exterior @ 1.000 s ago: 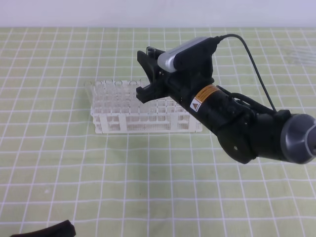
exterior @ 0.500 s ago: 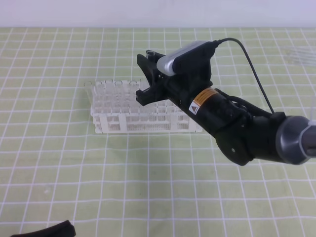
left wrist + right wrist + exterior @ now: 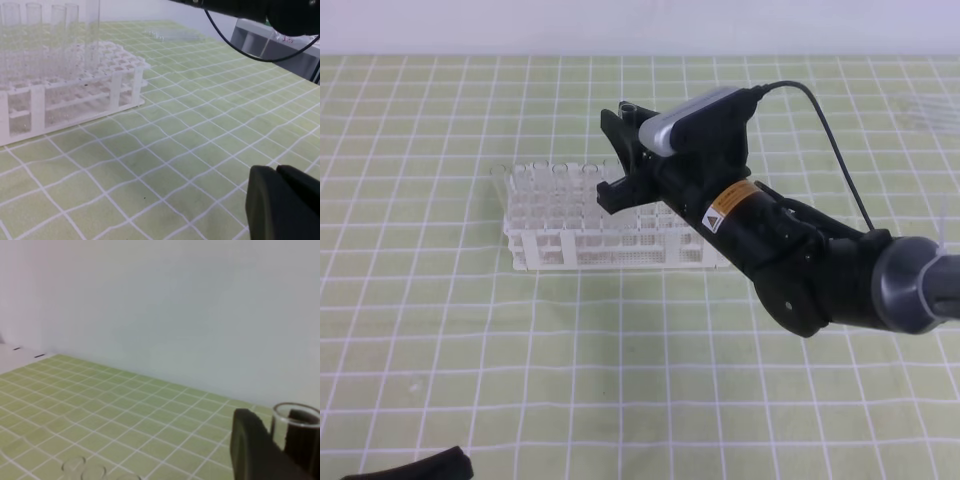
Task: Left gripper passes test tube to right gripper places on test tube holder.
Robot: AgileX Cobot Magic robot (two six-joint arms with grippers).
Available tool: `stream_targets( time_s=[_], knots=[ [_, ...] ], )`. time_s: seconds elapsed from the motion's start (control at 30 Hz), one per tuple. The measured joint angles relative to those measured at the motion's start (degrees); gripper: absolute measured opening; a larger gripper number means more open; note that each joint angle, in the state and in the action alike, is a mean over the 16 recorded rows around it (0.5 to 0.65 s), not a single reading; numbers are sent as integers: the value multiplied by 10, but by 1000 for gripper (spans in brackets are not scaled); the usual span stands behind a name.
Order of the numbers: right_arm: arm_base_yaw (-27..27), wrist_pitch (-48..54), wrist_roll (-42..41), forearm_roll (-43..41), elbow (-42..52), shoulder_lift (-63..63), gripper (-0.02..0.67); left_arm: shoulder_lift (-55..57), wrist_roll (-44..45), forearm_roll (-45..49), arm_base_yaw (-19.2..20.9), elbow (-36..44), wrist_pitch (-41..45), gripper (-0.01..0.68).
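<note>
The white test tube holder [image 3: 605, 225] stood on the green checked cloth [image 3: 440, 340]. It was a rack full of small square holes. A few clear glass tubes [image 3: 545, 190] stood up in the holes at its left end. In the left wrist view, those tubes [image 3: 35, 35] rose straight up out of the rack [image 3: 75, 95], and the holes at the end farther from the camera looked bare.

The right gripper [image 3: 620, 150] hung above the back edge of the holder, near its middle. Its two black fingers [image 3: 616, 192] were pinched on the test tube [image 3: 626, 104]. Only the open top of the tube poked out above the fingers. In the right wrist view, the round glass rim of the tube [image 3: 296, 416] sat between the dark fingers [image 3: 250, 445], and the tube stood upright. From above, I could not tell if its lower end had reached a hole.

The left gripper [image 3: 415, 466] lay low, far in front of the holder, at the near edge of the cloth. Its black fingers [image 3: 280, 200] looked pressed together, with nothing between them.
</note>
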Motion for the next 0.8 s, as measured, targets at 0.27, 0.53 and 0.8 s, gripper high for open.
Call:
stream_targets(
  time_s=[0.27,0.53,0.8],
  knots=[
    [-6,-9,-1,3,-2,1,10,0,0,0,0,0,0,0],
    [-10,-6,0,2,-5,9,10,0,0,0,0,0,1,0],
    [-10,-4,0,-2,-7,16,10,0,0,0,0,0,4,0]
  ],
)
